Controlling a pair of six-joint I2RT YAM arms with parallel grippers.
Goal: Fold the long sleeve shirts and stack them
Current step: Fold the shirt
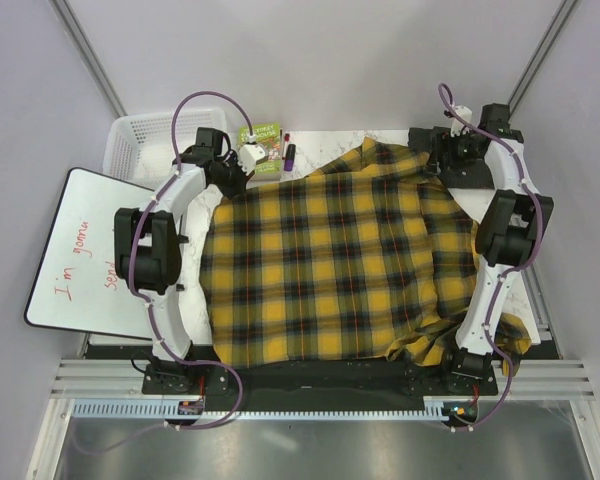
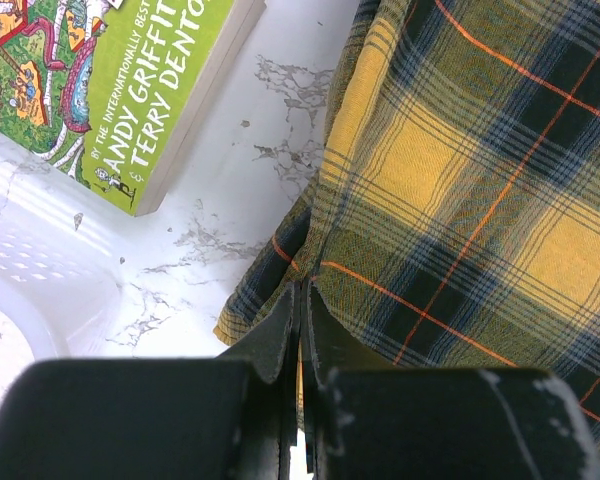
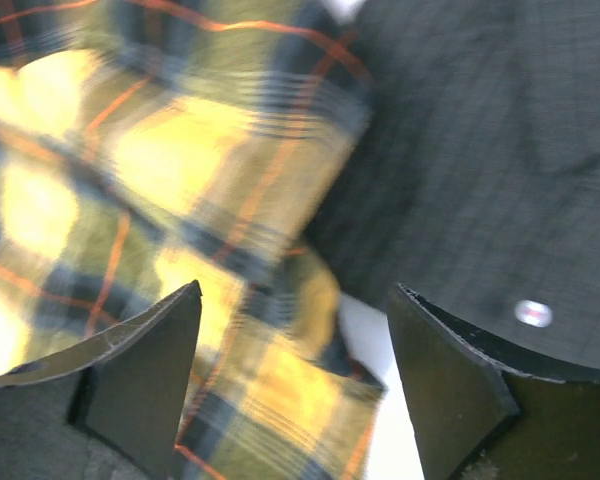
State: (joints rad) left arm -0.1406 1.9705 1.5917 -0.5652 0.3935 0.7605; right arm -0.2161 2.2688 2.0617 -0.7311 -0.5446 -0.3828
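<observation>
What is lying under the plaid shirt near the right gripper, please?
The dark grey shirt shows beside the edge of the plaid shirt and seems to run beneath it, with white table showing nearby. How far it reaches underneath is covered.

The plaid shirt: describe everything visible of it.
The plaid shirt is woven cloth in yellow and black checks with thin red lines. It lies spread mostly flat across the marbled white table, rumpled at its far right and bunched at its near right corner. The left gripper is shut on its far left corner. A dark grey shirt borders its far right edge.
</observation>
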